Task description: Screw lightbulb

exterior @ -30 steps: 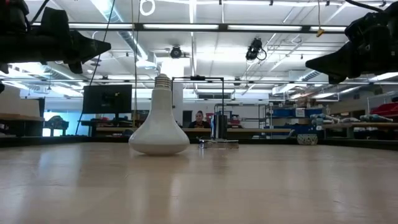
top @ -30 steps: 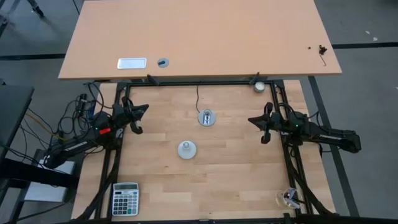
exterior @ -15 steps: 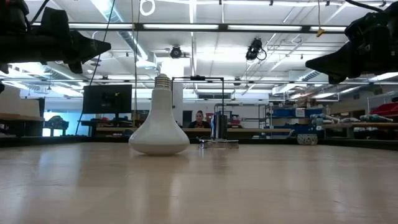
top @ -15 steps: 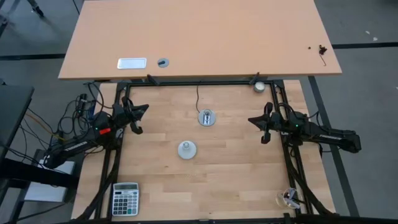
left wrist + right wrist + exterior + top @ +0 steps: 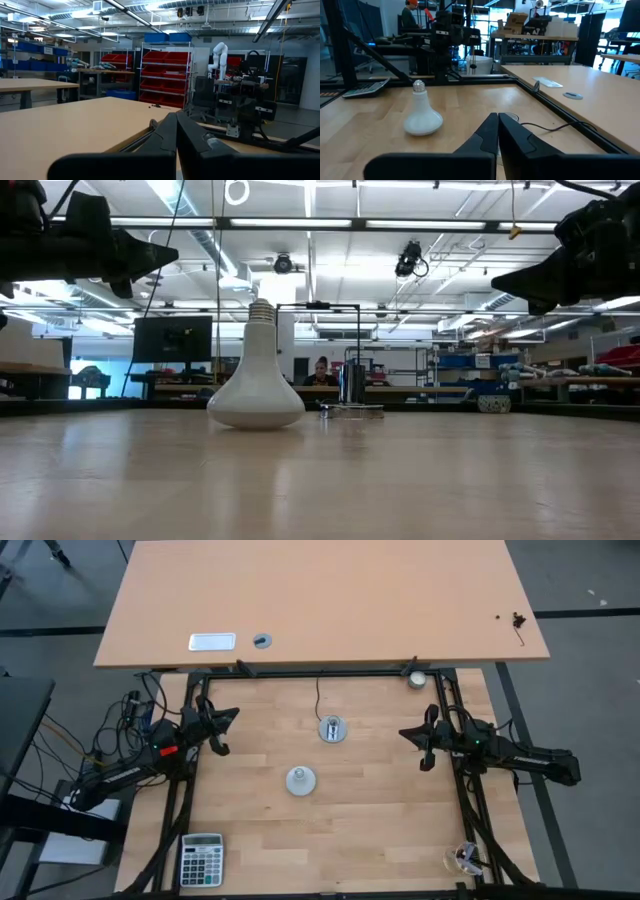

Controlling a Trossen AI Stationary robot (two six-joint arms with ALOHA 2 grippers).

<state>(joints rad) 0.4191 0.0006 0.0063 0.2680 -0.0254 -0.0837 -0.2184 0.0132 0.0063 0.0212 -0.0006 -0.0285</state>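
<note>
The bulb (image 5: 300,780) stood dome-down on the bench (image 5: 380,810), screw base pointing up, near the middle of the surface and slightly toward the front edge. It was untouched and well apart from both grippers. In the low view the bulb (image 5: 256,380) rested on its rounded dome with the threaded base at the top. In the right wrist view the bulb (image 5: 422,112) showed the same posture on the wood. The socket (image 5: 332,729) lay on the bench behind the bulb, toward the rear edge, with a thin black cord (image 5: 319,695) running from it to that edge. The socket and the bulb were near each other but not touching. The left gripper (image 5: 231,715) hung above the left edge of the bench, fingers pressed together and holding nothing. The right gripper (image 5: 405,732) hung above the right edge, fingers likewise closed and empty. Each wrist view showed its own two dark fingers meeting at the tips, the left gripper (image 5: 175,119) and the right gripper (image 5: 497,118) both with no gap and no object between them. A calculator (image 5: 202,860) lay at the front left corner of the bench. A small round whitish disc (image 5: 416,679) sat at the rear edge, toward the right corner. A second, larger table (image 5: 320,600) stood beyond the rear edge.
</note>
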